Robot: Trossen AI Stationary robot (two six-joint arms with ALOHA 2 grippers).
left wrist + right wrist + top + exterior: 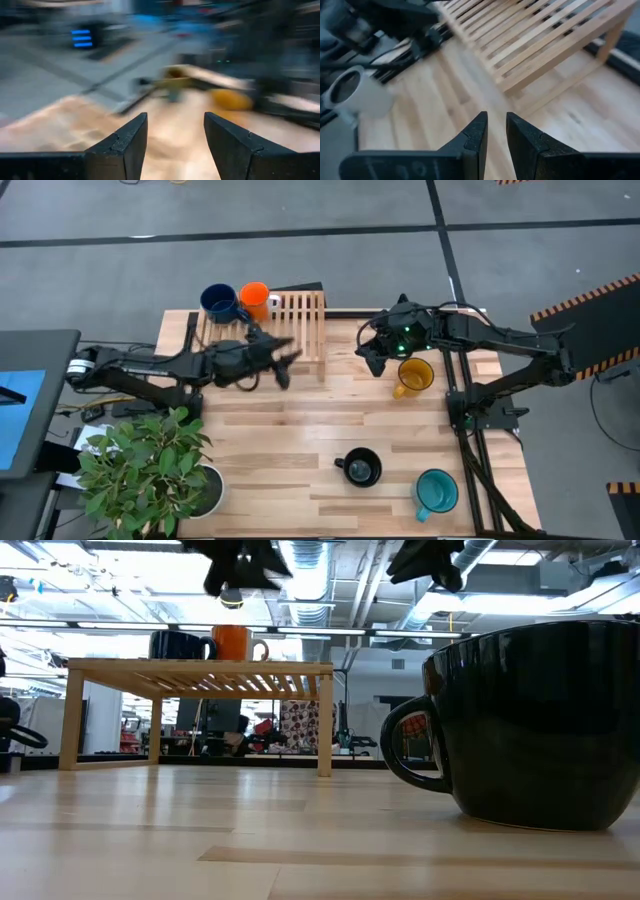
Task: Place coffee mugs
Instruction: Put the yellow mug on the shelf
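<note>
A dark blue mug [218,302] and an orange mug [254,296] stand on the slatted wooden rack [300,320] at the far side; the low view shows them as well, the blue mug [180,644] beside the orange mug [232,642]. A yellow mug [413,375] stands on the table right of centre. A black mug [360,467] and a teal mug [436,491] stand near the front edge. The olive-brown mug shows blurred in the left wrist view. My left gripper [285,360] is open and empty above the table beside the rack. My right gripper [372,355] is empty just left of the yellow mug, its fingers [475,135] nearly together.
A leafy plant in a white pot [205,490] stands at the near left corner. The black mug [530,720] fills the right of the low view. Bare tabletop [290,430] lies between the rack and the front mugs.
</note>
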